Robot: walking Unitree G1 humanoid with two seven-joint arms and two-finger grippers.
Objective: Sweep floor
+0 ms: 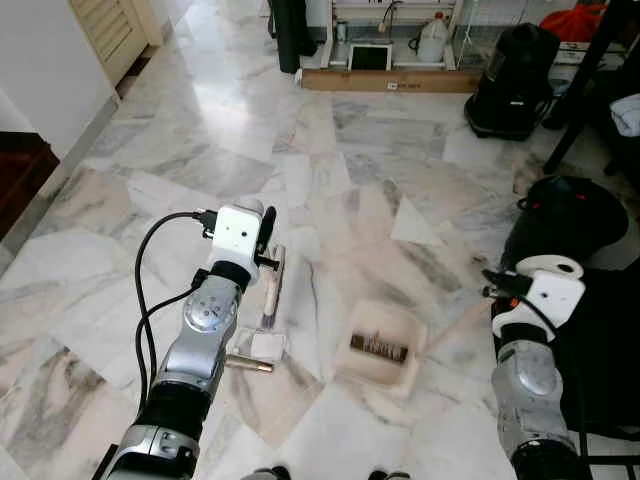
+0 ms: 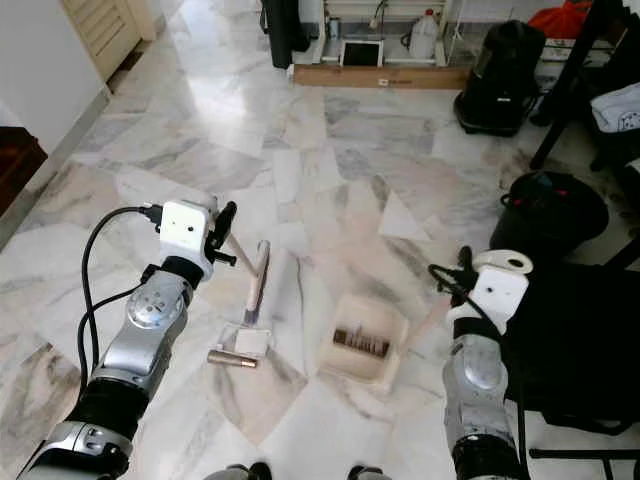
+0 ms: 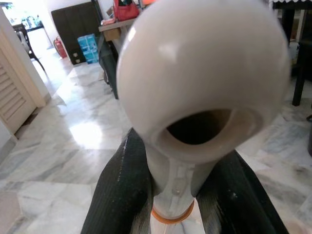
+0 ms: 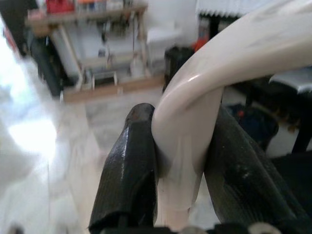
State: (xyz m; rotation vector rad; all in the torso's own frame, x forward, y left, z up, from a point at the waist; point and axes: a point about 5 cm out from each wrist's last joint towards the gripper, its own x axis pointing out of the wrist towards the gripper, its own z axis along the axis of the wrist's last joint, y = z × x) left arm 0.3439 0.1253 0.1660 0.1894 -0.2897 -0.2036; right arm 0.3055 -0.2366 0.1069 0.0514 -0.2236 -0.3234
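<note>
Both grippers are clamped shut on handles: the left gripper [image 3: 170,195] on the broom [image 2: 256,285], the right gripper [image 4: 180,165] on what's probably the dustpan [image 1: 380,345] handle. Pan sits at about 4 o'clock of the broom head, with some dark debris inside. A brown stick [image 1: 248,365] is still out, so the job's not finished.

Both head cameras look forward and down from above at the same marble floor [image 1: 330,140], the dustpan [image 1: 380,345] near and the black vacuum [image 1: 513,80] far right. Each wrist camera sits very close behind its hand, facing along the fingers [image 3: 122,190] across the floor toward far furniture
</note>
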